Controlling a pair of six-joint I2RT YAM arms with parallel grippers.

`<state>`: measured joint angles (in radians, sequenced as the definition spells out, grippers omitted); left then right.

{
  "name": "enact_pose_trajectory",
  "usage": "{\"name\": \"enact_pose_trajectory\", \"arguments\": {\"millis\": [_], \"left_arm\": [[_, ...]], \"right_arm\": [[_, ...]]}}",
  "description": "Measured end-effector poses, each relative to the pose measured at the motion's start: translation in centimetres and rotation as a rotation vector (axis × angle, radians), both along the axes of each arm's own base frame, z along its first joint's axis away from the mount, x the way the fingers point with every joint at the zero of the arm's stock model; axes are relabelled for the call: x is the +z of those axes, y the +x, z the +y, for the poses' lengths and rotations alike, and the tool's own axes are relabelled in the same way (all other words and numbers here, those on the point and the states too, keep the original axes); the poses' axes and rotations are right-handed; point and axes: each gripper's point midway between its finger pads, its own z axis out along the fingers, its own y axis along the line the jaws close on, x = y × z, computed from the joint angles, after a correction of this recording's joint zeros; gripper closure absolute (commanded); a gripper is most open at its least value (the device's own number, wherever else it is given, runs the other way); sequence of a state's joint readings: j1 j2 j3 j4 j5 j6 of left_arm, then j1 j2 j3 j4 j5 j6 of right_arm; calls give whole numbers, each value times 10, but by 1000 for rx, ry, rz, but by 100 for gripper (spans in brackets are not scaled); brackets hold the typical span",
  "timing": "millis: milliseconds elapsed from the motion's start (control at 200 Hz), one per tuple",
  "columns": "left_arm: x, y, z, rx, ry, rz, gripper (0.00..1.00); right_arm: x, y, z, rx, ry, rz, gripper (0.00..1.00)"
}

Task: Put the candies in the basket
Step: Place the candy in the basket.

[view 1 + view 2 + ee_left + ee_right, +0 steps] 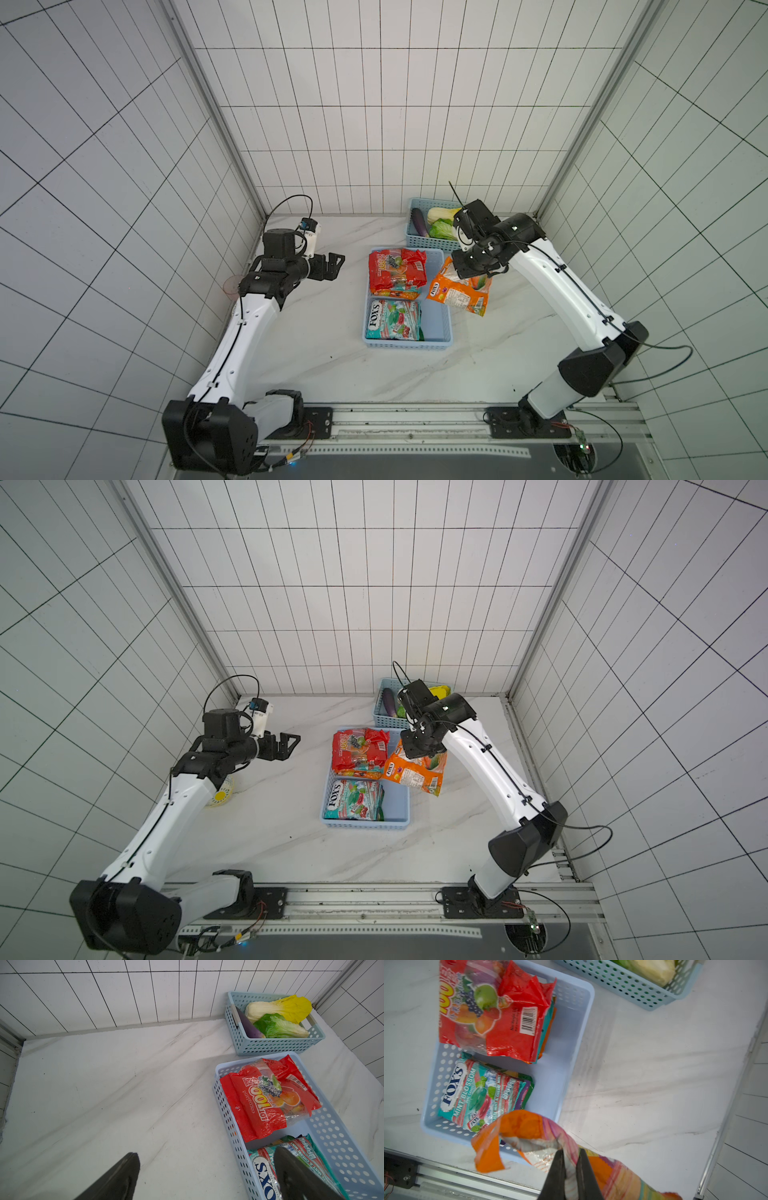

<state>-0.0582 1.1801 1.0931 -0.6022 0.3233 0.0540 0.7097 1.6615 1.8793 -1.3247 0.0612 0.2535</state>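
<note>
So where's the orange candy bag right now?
In both top views the orange candy bag hangs from the shut right gripper, above the blue basket's right rim, near the vegetable basket.

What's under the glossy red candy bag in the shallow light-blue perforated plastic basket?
Beneath the glossy red bag, thin edges of teal and orange bags stick out, inside the light-blue basket. Their fronts and number are covered.

Red candy bag (397, 271) and teal FOX'S bag (392, 320) lie atop others in the periwinkle basket (436, 318); orange bag (457, 295) hangs crumpled by its right rim.
</note>
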Motion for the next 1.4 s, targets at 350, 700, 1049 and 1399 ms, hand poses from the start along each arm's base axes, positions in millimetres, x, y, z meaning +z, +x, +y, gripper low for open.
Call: {"name": "enact_pose_trajectory", "arguments": {"millis": [350, 700, 1049, 1399], "left_arm": [[1, -1, 2, 3, 7, -4, 2], [1, -1, 4, 11, 14, -7, 2], [1, -1, 3, 6, 13, -8, 2], [1, -3, 1, -2, 9, -9, 2]], "right_arm": [[-31, -15, 94, 188, 37, 115, 100], [-83, -27, 142, 268, -3, 211, 100], [-113, -29, 162, 265, 22, 259, 100], [-127, -27, 167, 153, 45, 312, 100]]}}
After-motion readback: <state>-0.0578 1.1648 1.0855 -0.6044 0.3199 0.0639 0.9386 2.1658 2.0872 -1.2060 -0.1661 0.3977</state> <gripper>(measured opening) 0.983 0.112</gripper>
